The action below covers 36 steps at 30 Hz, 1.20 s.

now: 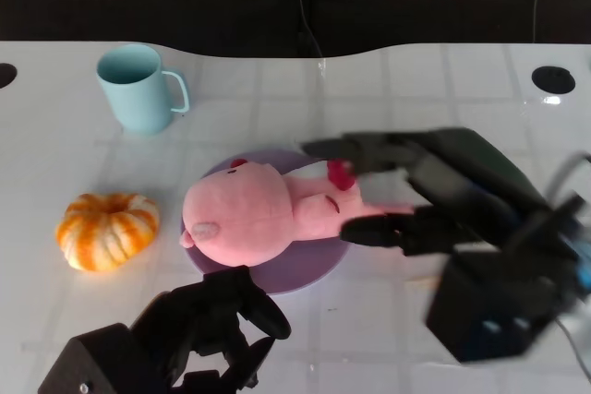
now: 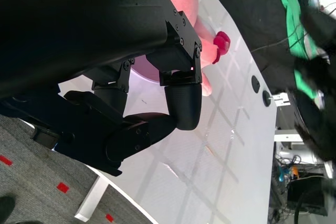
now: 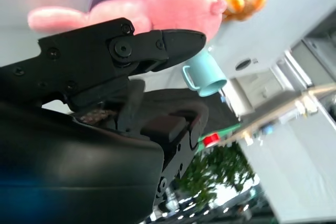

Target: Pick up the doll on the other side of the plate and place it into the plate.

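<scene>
Pumpkin (image 1: 107,231) at far left on white table (image 1: 416,89); blue mug (image 1: 138,88) behind it. Left hand (image 1: 214,328) low at near edge, fingers curled in on nothing. Pink doll (image 1: 254,216) lies on purple plate (image 1: 305,267), head toward pumpkin, legs trailing off the right rim. Right hand (image 1: 406,196) just right of doll, fingers spread apart on either side of its legs, holding nothing.
</scene>
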Motion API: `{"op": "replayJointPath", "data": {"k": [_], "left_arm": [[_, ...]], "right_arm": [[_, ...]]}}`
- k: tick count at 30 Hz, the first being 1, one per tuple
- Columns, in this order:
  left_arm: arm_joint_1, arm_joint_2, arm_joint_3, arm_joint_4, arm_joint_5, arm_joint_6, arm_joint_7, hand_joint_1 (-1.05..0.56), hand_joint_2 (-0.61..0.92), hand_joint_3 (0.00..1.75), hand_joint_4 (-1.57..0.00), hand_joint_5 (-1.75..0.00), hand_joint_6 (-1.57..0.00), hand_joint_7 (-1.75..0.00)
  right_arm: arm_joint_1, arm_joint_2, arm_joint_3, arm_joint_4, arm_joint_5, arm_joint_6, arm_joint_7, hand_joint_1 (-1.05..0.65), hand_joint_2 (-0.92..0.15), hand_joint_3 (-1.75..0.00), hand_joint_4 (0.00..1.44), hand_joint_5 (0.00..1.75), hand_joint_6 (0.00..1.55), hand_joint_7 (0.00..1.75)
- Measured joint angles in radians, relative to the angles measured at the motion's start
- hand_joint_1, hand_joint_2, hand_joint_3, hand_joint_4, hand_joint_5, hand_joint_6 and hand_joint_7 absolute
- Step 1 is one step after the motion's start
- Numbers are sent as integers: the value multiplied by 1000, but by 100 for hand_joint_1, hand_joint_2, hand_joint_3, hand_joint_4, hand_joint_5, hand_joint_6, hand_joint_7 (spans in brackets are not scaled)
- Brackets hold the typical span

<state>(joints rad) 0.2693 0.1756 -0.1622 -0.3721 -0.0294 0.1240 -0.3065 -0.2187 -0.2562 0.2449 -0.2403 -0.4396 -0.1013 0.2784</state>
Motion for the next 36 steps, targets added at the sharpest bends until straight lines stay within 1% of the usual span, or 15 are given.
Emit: {"op": "replayJointPath", "data": {"k": [3,7,9,12,15,16,17,19,21,22,23,25,27,31,36], "left_arm": [[-2,0,1,1,0,0,0,-26,71,86,-66,-175,-63,-140],[-3,0,2,3,-5,-1,0,-25,72,86,-65,-175,-62,-140],[-5,0,2,3,-8,-1,0,-25,72,85,-65,-175,-62,-139],[-9,0,4,4,-12,0,0,-25,72,84,-66,-175,-62,-139],[-13,1,6,5,-13,-1,0,-26,72,84,-66,-175,-62,-139],[-13,3,6,5,-13,-1,0,-26,73,84,-66,-175,-62,-139],[-14,5,6,5,-13,-1,0,-26,73,84,-66,-175,-62,-139],[-14,12,10,7,-13,-7,-3,-27,73,83,-66,-175,-63,-140],[-14,19,15,9,-16,-16,-8,-27,73,82,-67,-175,-63,-140],[-14,21,18,9,-20,-16,-9,-26,73,82,-67,-175,-63,-140],[-14,21,20,9,-21,-16,-10,-26,73,82,-67,-175,-63,-140],[-12,24,27,9,-21,-16,-10,-25,73,83,-66,-175,-63,-140],[-11,26,29,9,-21,-16,-10,-25,73,83,-66,-175,-63,-140],[-7,26,30,9,-20,-17,-10,-24,73,84,-65,-175,-64,-139],[-6,26,27,9,-15,-17,-9,-25,73,83,-64,-175,-63,-139]], "right_arm": [[88,-17,-43,-52,40,-11,-3,-19,-87,-16,81,88,86,27],[189,-37,-94,-104,83,-28,-4,-11,-85,-17,83,90,91,29],[232,-46,-117,-128,100,-26,-3,-8,-85,-20,82,95,93,31],[290,-54,-141,-152,118,-16,3,-6,-85,-23,82,108,99,34],[344,-68,-159,-173,126,8,12,0,-82,-32,83,132,105,46],[359,-70,-165,-175,129,12,14,4,-75,-49,84,140,103,58],[373,-70,-173,-176,132,14,14,6,-69,-63,85,143,100,67],[395,-70,-185,-175,135,12,5,15,-49,-108,90,147,97,90],[408,-66,-186,-160,134,-15,-21,20,-37,-133,94,156,95,109],[412,-64,-186,-143,129,-41,-41,20,-31,-142,96,161,94,117],[413,-63,-185,-123,116,-66,-61,19,-28,-146,97,164,93,120],[414,-64,-185,-92,84,-105,-92,16,-23,-149,99,170,94,124],[414,-68,-185,-67,53,-129,-112,14,-21,-150,99,173,94,128],[414,-79,-185,-41,20,-138,-123,10,-22,-149,95,175,89,138],[411,-97,-185,-17,18,-138,-113,6,-22,-146,94,175,87,141]]}}
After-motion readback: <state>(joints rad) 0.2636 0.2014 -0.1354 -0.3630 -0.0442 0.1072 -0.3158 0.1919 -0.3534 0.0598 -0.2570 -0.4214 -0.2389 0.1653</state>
